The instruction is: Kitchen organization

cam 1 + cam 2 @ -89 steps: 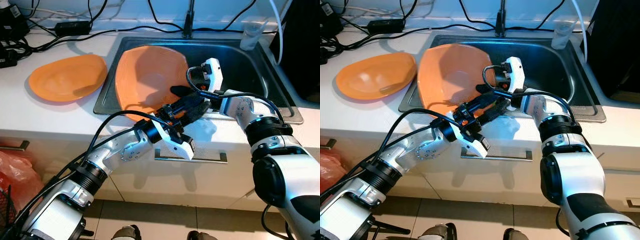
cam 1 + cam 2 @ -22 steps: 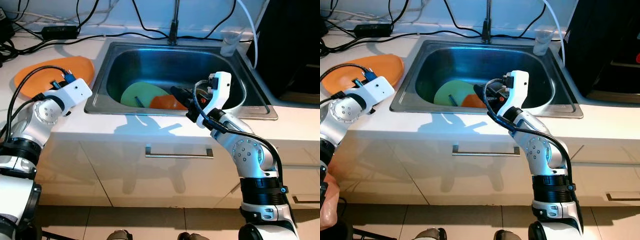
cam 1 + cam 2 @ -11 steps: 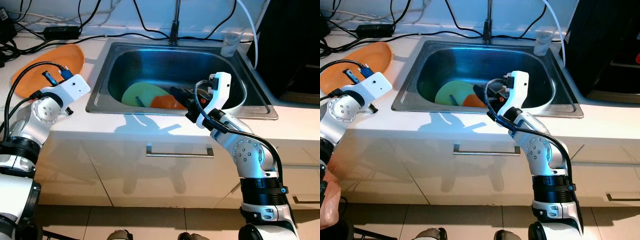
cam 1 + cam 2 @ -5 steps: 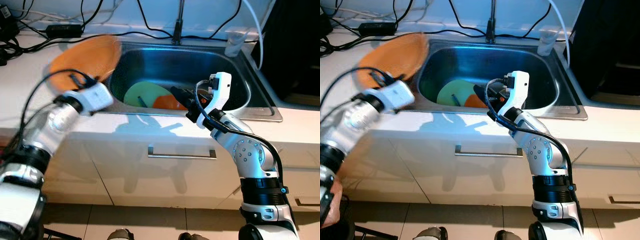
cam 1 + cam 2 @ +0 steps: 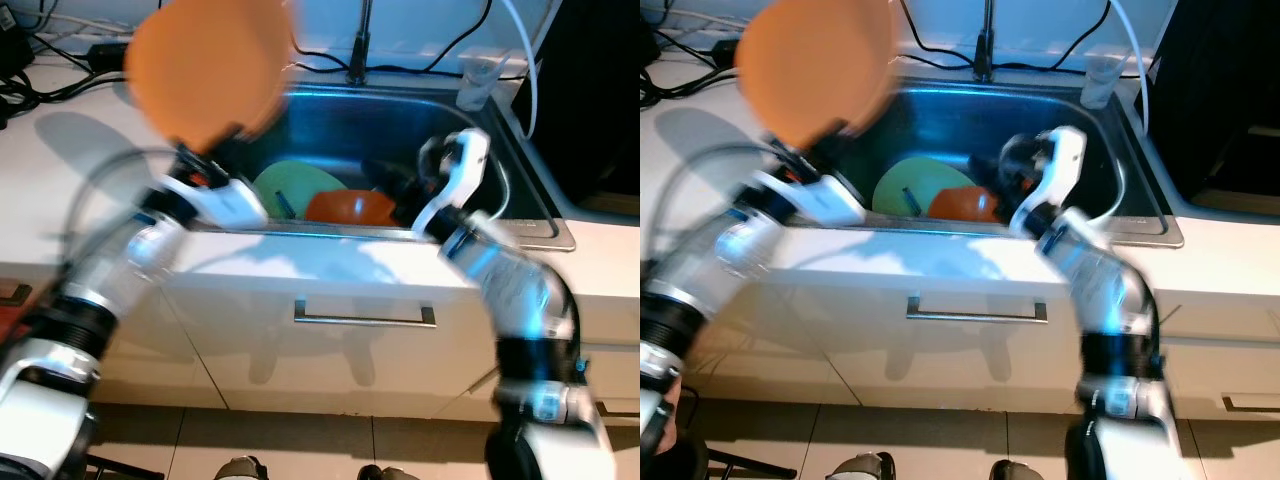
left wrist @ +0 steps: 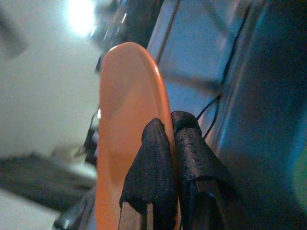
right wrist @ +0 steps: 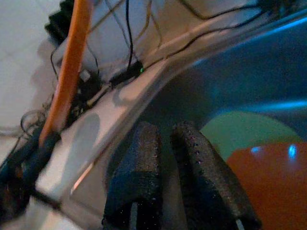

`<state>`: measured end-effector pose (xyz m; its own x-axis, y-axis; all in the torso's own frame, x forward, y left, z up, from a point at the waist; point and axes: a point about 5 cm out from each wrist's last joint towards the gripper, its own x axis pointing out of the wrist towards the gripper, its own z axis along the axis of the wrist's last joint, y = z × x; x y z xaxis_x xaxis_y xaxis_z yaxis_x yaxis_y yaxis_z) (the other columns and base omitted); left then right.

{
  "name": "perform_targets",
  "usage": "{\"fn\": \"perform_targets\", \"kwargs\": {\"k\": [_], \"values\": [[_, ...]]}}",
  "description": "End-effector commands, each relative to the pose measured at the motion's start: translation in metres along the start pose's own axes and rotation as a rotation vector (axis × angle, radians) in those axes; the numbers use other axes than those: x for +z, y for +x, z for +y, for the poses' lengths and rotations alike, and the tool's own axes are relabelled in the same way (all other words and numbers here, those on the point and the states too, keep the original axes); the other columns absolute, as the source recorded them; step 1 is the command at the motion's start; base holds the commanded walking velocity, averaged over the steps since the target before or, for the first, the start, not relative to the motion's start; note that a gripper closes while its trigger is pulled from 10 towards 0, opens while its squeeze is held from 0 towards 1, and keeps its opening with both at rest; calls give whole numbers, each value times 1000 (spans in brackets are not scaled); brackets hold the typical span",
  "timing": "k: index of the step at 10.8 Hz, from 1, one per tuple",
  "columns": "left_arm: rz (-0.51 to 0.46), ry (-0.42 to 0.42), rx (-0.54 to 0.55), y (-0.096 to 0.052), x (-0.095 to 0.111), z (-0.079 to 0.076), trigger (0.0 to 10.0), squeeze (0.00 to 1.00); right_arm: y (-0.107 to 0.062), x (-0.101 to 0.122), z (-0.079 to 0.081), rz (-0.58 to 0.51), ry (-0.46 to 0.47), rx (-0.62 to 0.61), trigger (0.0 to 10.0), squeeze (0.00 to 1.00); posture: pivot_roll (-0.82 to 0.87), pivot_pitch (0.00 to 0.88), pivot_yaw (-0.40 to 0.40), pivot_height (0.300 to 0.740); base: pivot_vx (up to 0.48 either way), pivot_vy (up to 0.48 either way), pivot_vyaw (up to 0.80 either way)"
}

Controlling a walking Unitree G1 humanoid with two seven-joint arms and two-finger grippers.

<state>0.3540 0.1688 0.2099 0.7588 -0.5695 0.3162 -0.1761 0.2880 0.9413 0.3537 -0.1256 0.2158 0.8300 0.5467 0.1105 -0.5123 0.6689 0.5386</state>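
Our left gripper (image 6: 165, 139) is clamping the rim of the large round orange plastic plate (image 5: 205, 70), holding it above the steel sink (image 5: 330, 120); our right gripper (image 7: 165, 143), fingers together and empty, is hovering over the sink.

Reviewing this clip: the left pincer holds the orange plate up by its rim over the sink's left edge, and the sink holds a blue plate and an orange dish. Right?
One slip: the plate in the sink is green, not blue, as the left eye view shows. The rest stands: the left pincer grips the orange plate by its rim, and an orange dish lies beside the green one.
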Motion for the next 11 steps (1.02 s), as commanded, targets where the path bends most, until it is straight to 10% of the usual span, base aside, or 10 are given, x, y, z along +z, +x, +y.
{"fn": "perform_targets", "kwargs": {"k": [1,4,5,7,8,9,11], "values": [[-65,14,22,3,7,7,0,0,0,5,-1,-12,17,11,10000,55,-8,97,-9,740,0,0,0],[-138,-31,-17,-2,27,-23,0,0,16,45,-3,-81,-14,46,10000,0,-9,108,-11,740,0,0,0],[-163,-22,-11,-1,31,-25,0,0,21,49,-3,-86,-10,49,10000,1000,-8,111,-12,740,0,0,0],[-203,-17,-4,2,39,-26,0,0,29,45,-1,-60,1,60,10000,1000,-11,117,-9,740,0,0,0],[-212,-17,0,4,41,-25,0,0,33,41,-1,-38,10,69,10000,325,-12,120,-6,740,0,0,0],[-220,-17,7,7,43,-24,0,0,38,35,1,-5,10,97,10000,0,-12,122,-2,740,0,0,0],[-228,-15,6,9,44,-25,0,0,45,33,6,21,-7,141,10000,0,-9,124,-4,740,0,0,0]]}}
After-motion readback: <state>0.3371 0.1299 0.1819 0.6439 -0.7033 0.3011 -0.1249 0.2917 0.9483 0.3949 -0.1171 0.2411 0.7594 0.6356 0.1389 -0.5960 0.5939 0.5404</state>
